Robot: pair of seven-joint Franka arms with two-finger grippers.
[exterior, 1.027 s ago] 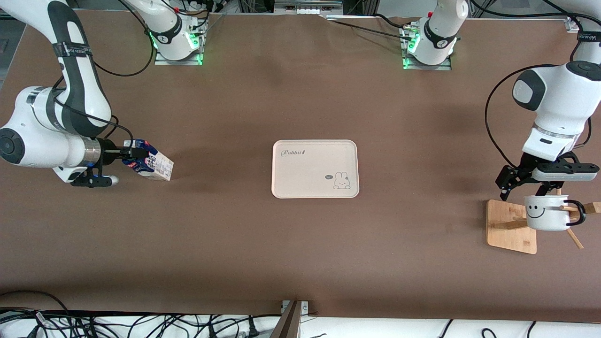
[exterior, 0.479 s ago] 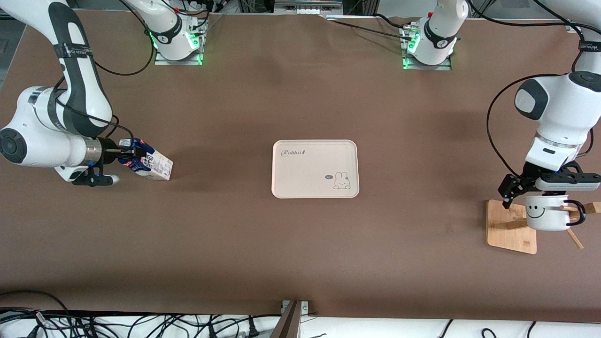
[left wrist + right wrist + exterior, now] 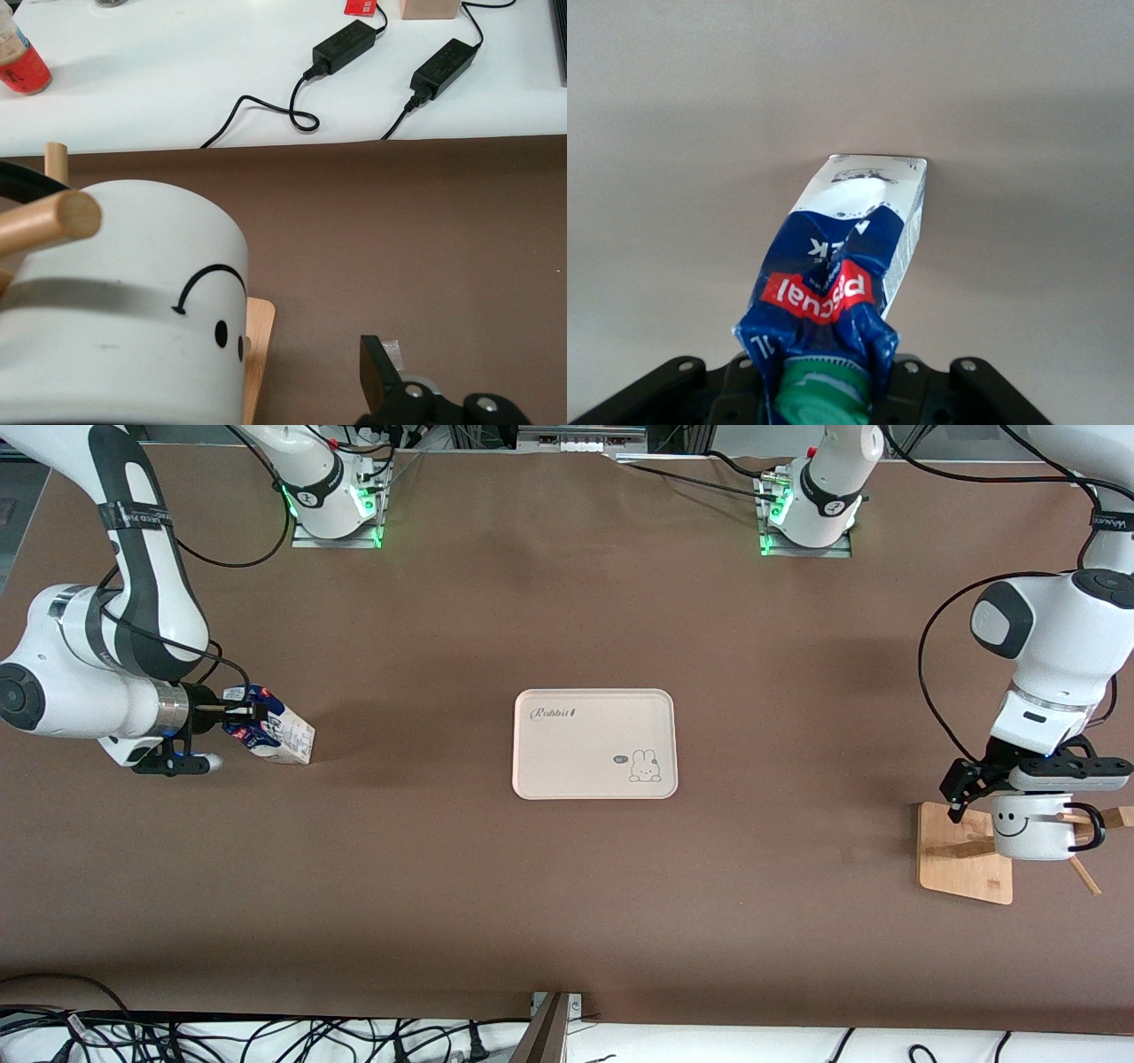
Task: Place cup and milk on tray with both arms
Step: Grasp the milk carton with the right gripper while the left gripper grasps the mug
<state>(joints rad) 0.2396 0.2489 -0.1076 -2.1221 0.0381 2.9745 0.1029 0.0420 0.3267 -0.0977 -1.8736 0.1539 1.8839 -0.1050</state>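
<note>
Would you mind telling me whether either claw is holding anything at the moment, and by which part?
The right claw grips the milk carton by its crumpled top, at the green cap. The left claw is at the cup on the wooden rack; a grip cannot be told.

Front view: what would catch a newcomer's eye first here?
The cream tray sits bare in the middle of the table, with the action at the two ends. At the right arm's end, the right gripper is shut on the top of the milk carton, which is tilted. At the left arm's end, the left gripper hangs at the smiley cup, which is still hooked on the pegs of the wooden rack.
</note>
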